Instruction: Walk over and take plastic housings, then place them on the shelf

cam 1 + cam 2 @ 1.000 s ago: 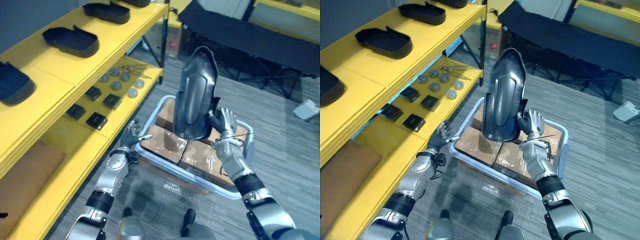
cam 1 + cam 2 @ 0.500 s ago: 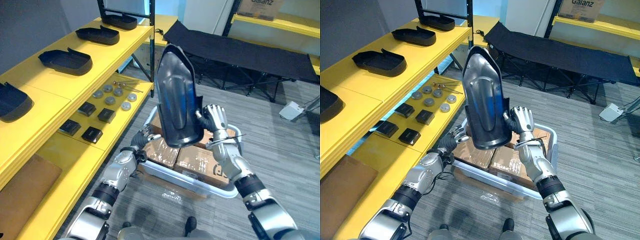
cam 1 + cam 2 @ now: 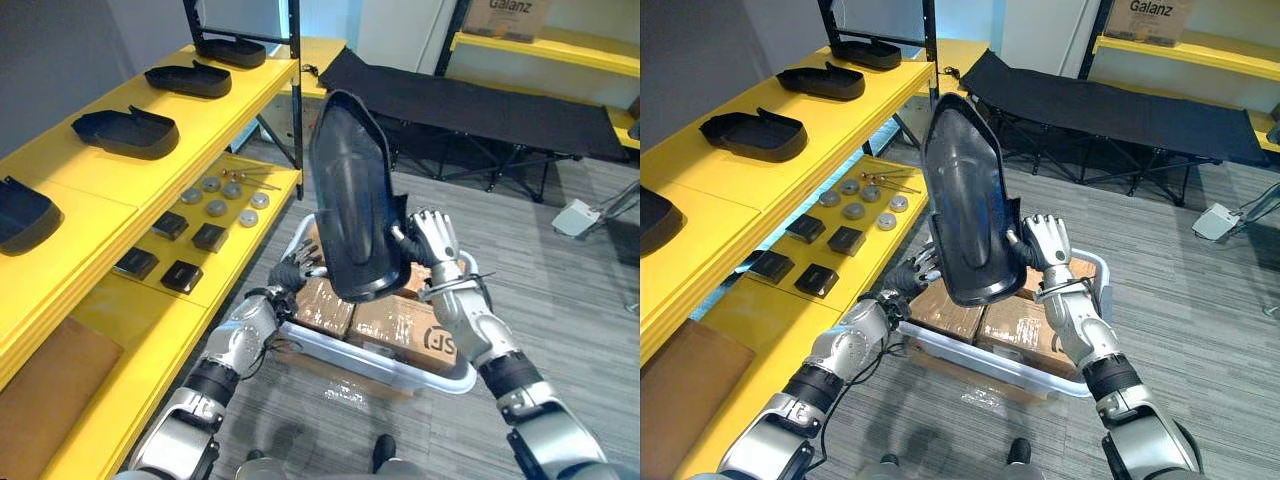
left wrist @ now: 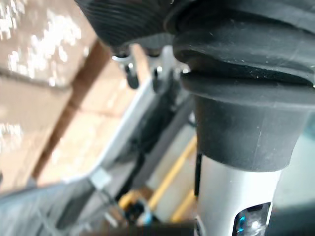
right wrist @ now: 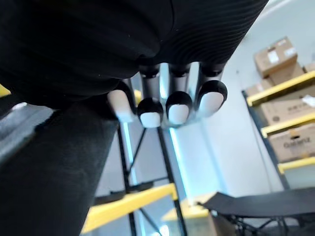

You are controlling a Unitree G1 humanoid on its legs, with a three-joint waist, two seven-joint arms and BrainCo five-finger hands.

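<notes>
- A pale plastic crate (image 3: pixel 372 361) on the floor holds brown cardboard boxes (image 3: pixel 398 322).
- The yellow shelf (image 3: pixel 205 112) carries a row of black tray-shaped housings (image 3: pixel 125 132) on its top level.
- A second ago the left hand (image 3: pixel 297 271) was by the crate's rim; now it is raised, fingers loosely spread, at the lower edge of the large black plastic housing (image 3: pixel 355 200).
- The right hand (image 3: pixel 430 240) grips this upright housing's right edge above the crate.

left hand (image 3: pixel 297 272) partly behind the held housing (image 3: pixel 350 200), which covers much of the crate (image 3: pixel 400 372) and boxes (image 3: pixel 400 325), nearest shelf housing (image 3: pixel 20 212) cut off at the edge, small parts (image 3: pixel 215 208) too small to tell
</notes>
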